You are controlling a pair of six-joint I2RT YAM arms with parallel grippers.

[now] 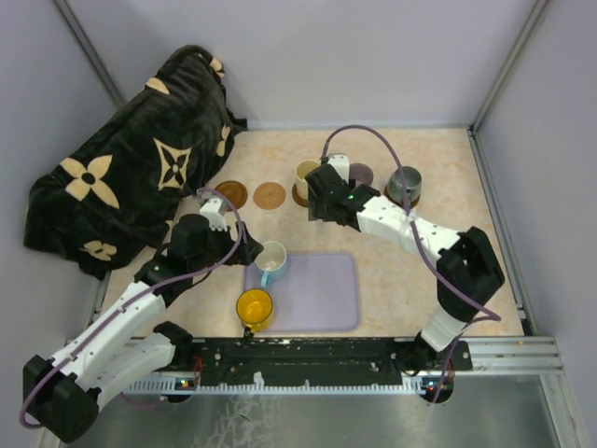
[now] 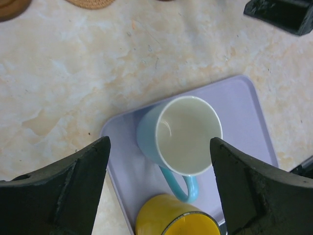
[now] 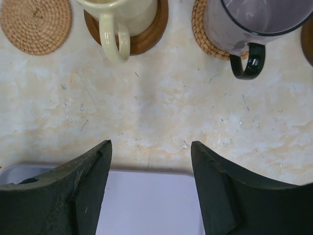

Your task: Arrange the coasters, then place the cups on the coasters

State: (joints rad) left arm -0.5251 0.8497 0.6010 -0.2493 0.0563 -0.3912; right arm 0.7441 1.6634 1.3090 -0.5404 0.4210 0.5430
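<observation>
The white-and-blue cup [image 2: 188,134] stands on the lavender tray [image 2: 244,112], mid-frame in the left wrist view, between the spread, empty jaws of the left gripper [image 2: 159,147] — handle toward the lower edge. The right gripper [image 3: 151,152], open too, is farther off — the left arm is nearer.

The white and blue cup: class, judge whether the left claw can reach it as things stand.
Probably yes: the open left claw hangs above the white and blue cup, nothing between; the yellow cup crowds its handle.
</observation>
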